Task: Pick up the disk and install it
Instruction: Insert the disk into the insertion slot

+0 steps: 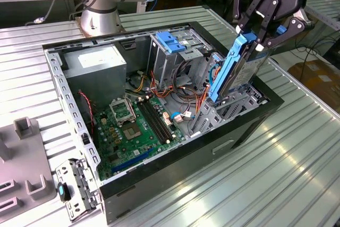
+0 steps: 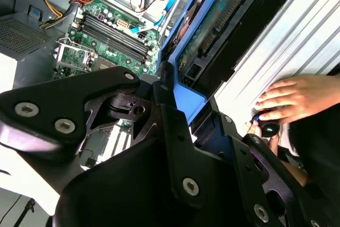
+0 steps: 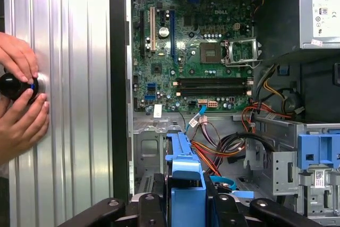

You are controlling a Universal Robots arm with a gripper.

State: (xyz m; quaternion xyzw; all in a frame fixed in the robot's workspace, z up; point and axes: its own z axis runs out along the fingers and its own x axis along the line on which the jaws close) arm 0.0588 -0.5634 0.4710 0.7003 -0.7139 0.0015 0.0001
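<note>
Big ribbed metal surface (image 1: pixel 276 163) with an open PC case (image 1: pixel 175 168) lying on it, side panel off. Inside you can see the green motherboard (image 1: pixel 138 126), a grey power supply (image 1: pixel 98 65) in the corner near the arm's base, and a metal drive cage (image 1: pixel 172 51) with a light-blue latch (image 1: pixel 169 41).

The disk (image 1: pixel 236 67) is up on edge and tilted, blue rails showing. Its lower end sits down in the bay at the case corner on the exterior view's right, and its top sticks out above the case. The gripper (image 1: pixel 263 38) is clamped on that top end.

In the first wrist view, a person's two hands (image 3: pixel 18 94) sit on the surface beside the case, wrapped around a small black knob (image 3: pixel 13 86).
</note>
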